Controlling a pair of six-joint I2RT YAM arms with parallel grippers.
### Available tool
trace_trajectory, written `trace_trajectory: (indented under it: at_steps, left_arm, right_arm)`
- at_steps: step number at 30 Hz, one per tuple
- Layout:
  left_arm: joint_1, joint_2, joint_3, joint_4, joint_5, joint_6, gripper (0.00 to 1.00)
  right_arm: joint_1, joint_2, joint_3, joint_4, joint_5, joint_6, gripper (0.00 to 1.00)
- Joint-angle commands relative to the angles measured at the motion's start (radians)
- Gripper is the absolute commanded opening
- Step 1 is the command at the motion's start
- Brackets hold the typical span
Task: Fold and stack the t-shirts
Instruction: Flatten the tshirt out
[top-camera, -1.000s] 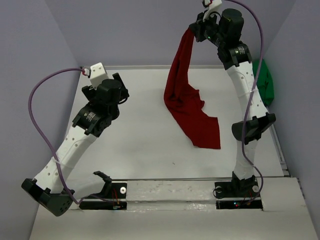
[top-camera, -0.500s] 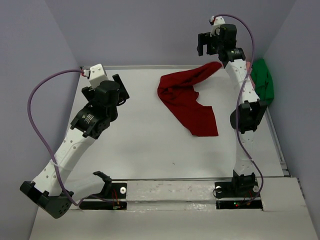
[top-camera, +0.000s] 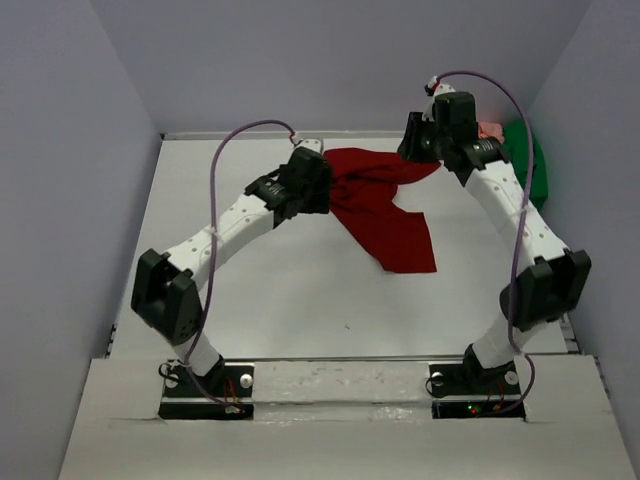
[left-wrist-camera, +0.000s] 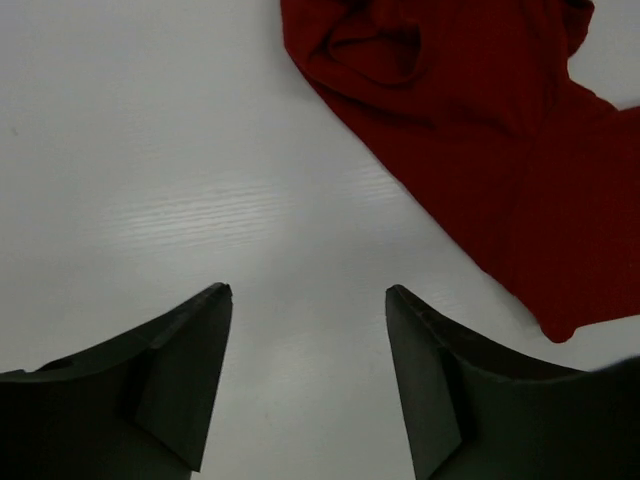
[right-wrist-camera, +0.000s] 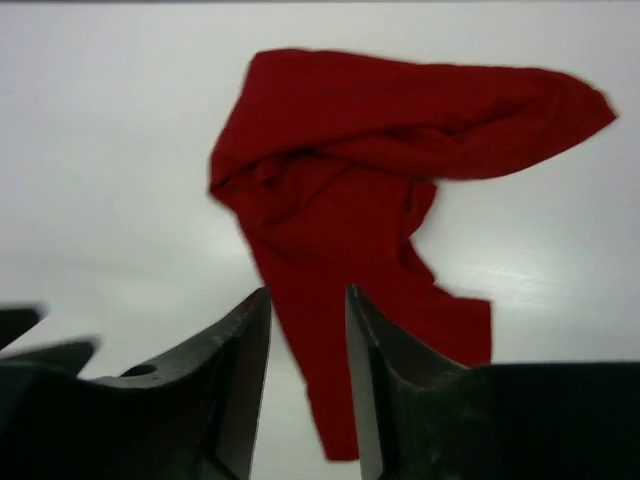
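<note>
Spread wide, the left hand (left-wrist-camera: 305, 290) hovered over bare worktop (left-wrist-camera: 150, 150), its fingers (left-wrist-camera: 195, 340) well apart with nothing between them. The dark red t-shirt (left-wrist-camera: 480, 130) lay flat on the worktop just ahead of this hand and off to its right. Its rumpled, folded-over part was farthest from the fingertips, and a smoother panel ran back along the right finger's side without touching it. The right hand (right-wrist-camera: 305, 292) hung above the same shirt, its fingers parted by a narrow gap and gripping nothing. The cloth lay below and ahead of it, one long flap reaching out to its right. Seen from above, the red shirt lay between the two hands. The green t-shirt (top-camera: 530, 165) was bunched on the far side of the right hand from the red one, with a scrap of the pale pink t-shirt (top-camera: 490, 130) showing beside it.
</note>
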Motion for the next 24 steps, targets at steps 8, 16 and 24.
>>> trace_trajectory:
  at_steps: [8,16,24]
  left_arm:
    - [-0.013,0.375,0.511,-0.083,0.084,0.033,0.83]
    - [-0.001,0.551,0.691,-0.131,0.093,0.026,0.84]
    - [0.022,0.637,0.738,-0.165,0.111,0.020,0.68]
  right_arm:
    - [0.046,-0.187,-0.416,0.125,0.086,0.065,0.64]
    - [0.026,-0.197,-0.430,0.115,0.168,0.090,0.63]
    - [-0.008,-0.107,-0.346,0.046,0.267,0.099,0.61]
